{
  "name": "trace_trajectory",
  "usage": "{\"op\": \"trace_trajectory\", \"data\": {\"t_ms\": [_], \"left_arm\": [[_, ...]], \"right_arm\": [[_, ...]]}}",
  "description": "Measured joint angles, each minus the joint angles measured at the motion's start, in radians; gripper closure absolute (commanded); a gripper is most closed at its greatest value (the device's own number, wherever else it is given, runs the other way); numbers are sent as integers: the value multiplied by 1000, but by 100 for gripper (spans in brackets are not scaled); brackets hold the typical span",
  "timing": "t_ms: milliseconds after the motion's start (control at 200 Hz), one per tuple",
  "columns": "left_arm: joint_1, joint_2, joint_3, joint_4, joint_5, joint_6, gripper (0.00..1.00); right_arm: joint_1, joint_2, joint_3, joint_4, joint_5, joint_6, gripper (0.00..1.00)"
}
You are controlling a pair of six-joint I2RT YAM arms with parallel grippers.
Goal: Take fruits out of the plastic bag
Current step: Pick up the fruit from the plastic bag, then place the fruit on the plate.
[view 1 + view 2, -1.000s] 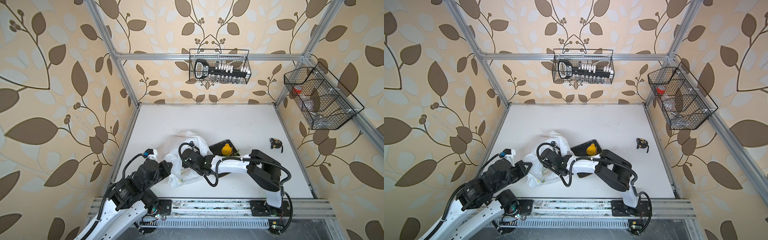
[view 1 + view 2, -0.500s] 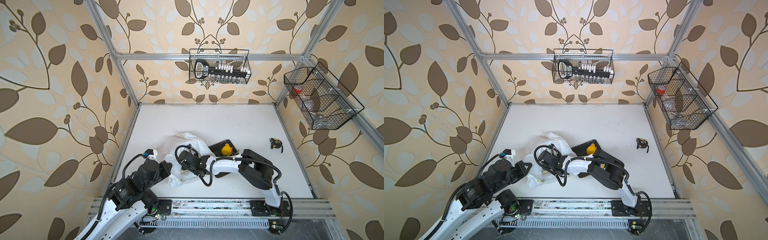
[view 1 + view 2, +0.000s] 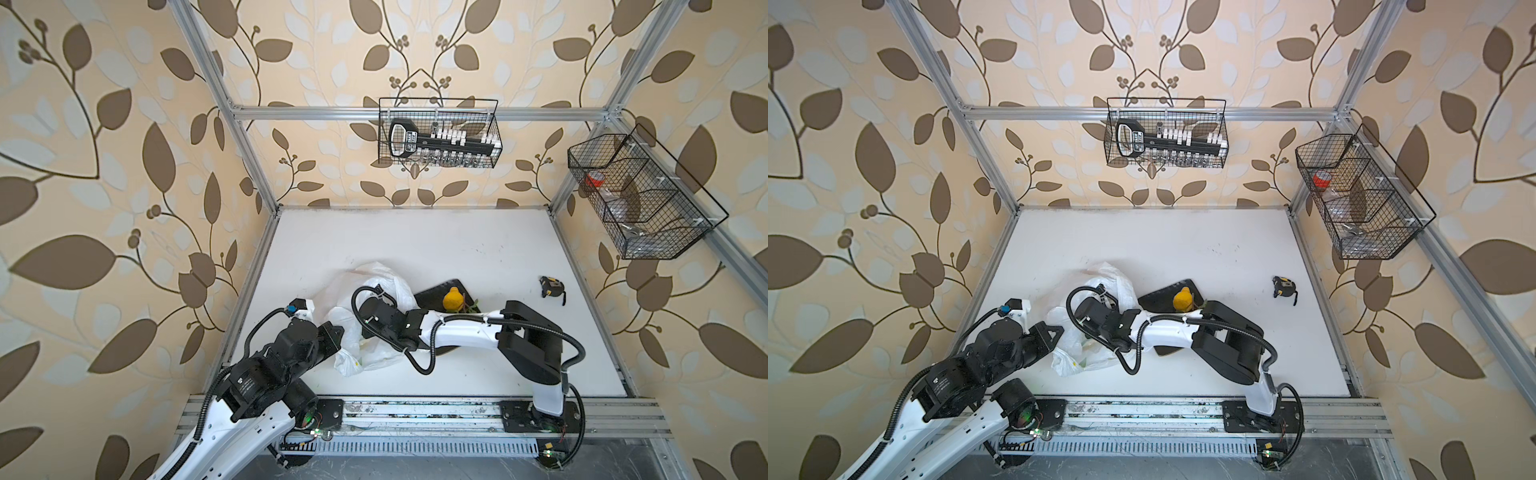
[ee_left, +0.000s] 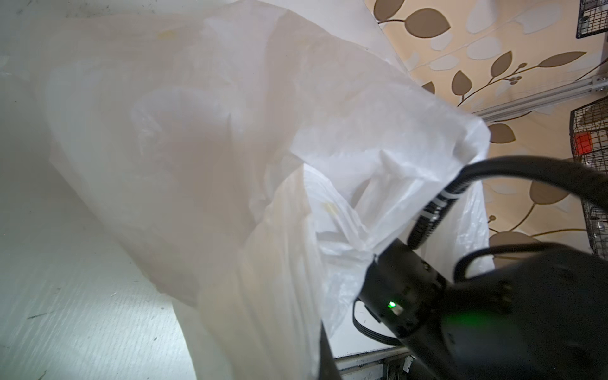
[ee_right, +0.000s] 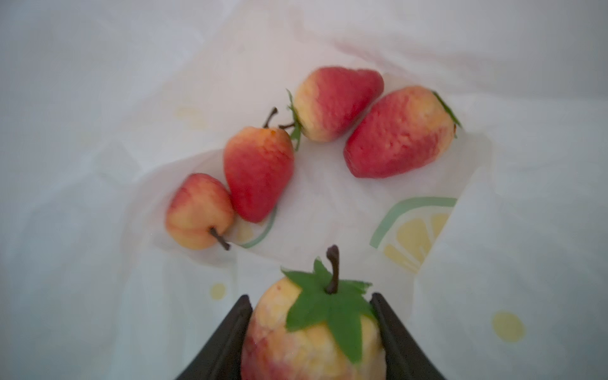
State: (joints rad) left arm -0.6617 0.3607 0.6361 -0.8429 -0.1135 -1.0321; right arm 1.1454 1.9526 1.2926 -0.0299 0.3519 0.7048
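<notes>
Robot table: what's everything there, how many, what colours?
table: one, white, under everything.
plastic bag: one, see-through white, near-left on table.
loose fruits: four, red-yellow, inside the bag.
leafed fruit: one, yellow-red, between right jaws in bag.
yellow fruit: one, yellow, on the tray.
tray: one, black, beside the bag.
tape measure: one, black-yellow, table's right.
wire baskets: two, black, on walls.
left arm: one, black-white, jaws shut on bag.
right arm: one, black-white, wrist inside bag.

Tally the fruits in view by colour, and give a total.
Red-and-yellow fruits: 5, all inside the bag, one between the jaws.
Yellow fruit: 1, on the black tray.
Total: 6
</notes>
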Motion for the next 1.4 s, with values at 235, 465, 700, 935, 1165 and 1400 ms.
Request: {"op": "trace_trajectory", "data": {"t_ms": [235,465,700,935,1165,1400], "left_arm": [[0,-7,2,0,-27,-8,100],[0,-5,19,22,-54,-16,100],[0,11,36,73,-68,-12,100],[0,102,109,91,-113,11,100],[0,161,114,112,-178,-15,100],[0,163,114,109,-183,-27,100]], "right_arm": [[0,-125,-58,40,-160,-66,55],[0,-143,-130,-23,-229,-155,55],[0,-143,-169,-91,-222,-228,57],[5,-231,-270,-102,-237,-288,57],[14,-467,-357,-79,-284,-351,57],[15,-689,-390,-23,-352,-377,57]]}}
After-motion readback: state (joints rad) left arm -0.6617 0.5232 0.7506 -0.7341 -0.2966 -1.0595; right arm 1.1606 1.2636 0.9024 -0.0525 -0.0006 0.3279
